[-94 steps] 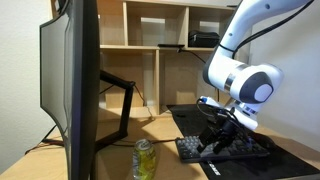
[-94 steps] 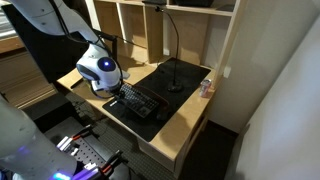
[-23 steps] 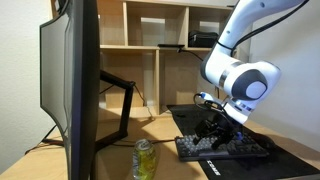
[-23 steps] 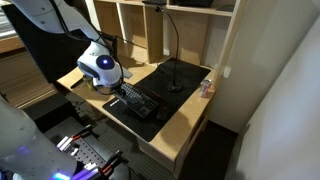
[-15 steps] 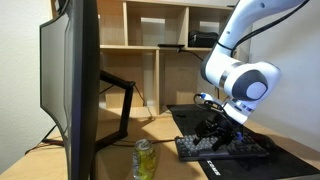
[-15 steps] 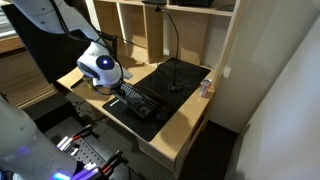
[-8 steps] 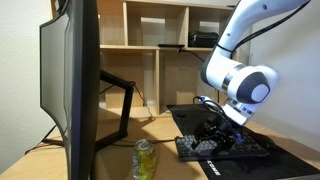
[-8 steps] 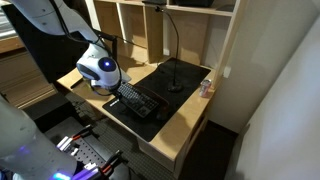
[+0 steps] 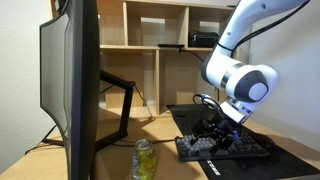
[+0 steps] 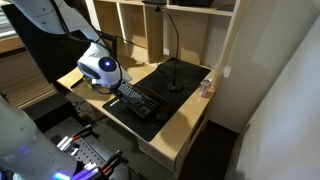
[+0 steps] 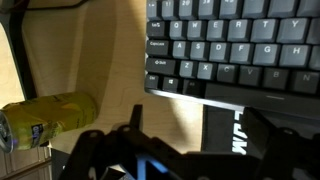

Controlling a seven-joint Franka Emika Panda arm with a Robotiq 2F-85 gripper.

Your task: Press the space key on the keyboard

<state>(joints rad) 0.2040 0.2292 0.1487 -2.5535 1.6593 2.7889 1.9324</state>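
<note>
The black keyboard [image 9: 228, 148] with dark grey keys lies on the black desk mat [image 10: 168, 82]. It also shows in the other exterior view [image 10: 138, 102] and fills the top right of the wrist view [image 11: 235, 45]. My gripper [image 9: 214, 137] hangs low over the keyboard's end nearest the can, with the jaws spread and nothing between them. In the wrist view the gripper [image 11: 200, 135] sits just off the keyboard's front edge, over bare desk and the mat's white lettering. I can pick out the space key.
A yellow-green drink can [image 9: 145, 158] stands on the wooden desk beside the keyboard and shows in the wrist view [image 11: 45, 115]. A large monitor [image 9: 75, 80] on an arm blocks one side. Shelves [image 9: 160, 30] rise behind. A lamp stand [image 10: 175, 55] sits on the mat.
The gripper has stayed nearly in place over the last second. Nothing else has moved.
</note>
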